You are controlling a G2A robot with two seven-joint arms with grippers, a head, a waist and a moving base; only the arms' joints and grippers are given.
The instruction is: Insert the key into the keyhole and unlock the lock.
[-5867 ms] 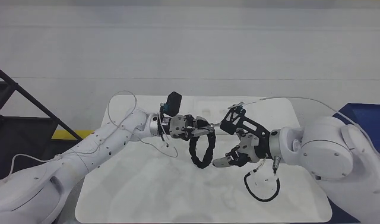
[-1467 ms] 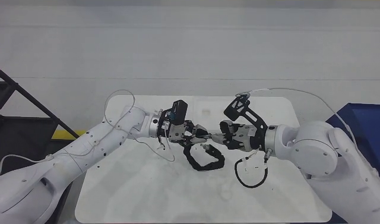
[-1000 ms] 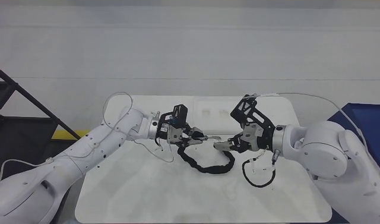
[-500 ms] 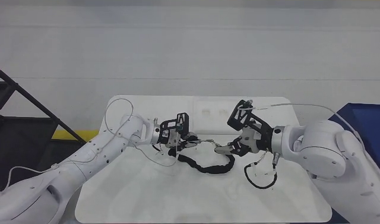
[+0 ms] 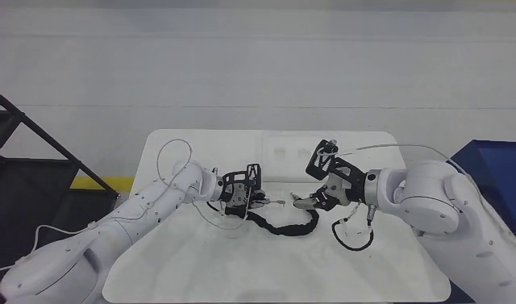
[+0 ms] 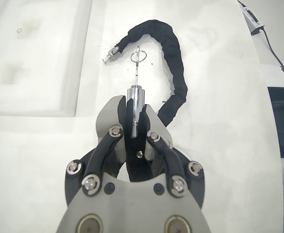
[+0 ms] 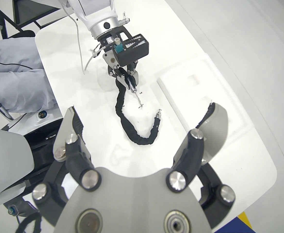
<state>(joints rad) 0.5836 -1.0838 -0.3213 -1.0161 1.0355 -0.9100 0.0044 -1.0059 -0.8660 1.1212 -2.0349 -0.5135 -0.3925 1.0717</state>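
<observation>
My left gripper (image 6: pixel 133 105) is opening around the chrome lock cylinder (image 6: pixel 135 103), low over the white table (image 5: pixel 201 264). The key (image 6: pixel 137 69) sticks out of the cylinder's end, its ring (image 6: pixel 138 56) at the far tip. A black sleeved chain (image 6: pixel 173 56) runs from the lock in a curve across the table to its free metal pin end (image 6: pixel 111 55). My right gripper (image 7: pixel 143 120) stands open above the chain (image 7: pixel 137 141), with the pin end (image 7: pixel 158 116) and key (image 7: pixel 139 100) beyond it. From above, the left gripper (image 5: pixel 256 199) and right gripper (image 5: pixel 300 199) face each other.
A white foam tray (image 5: pixel 282 151) with shallow recesses lies at the table's far side, close behind the chain. A loose black cable loop (image 5: pixel 351 235) hangs by the right wrist. A black frame (image 5: pixel 32 135) stands off the table's left.
The chain, earlier a closed loop held up between both grippers, has come open; its pin end is out of the lock and lies on the table. The left gripper has dropped lower.
</observation>
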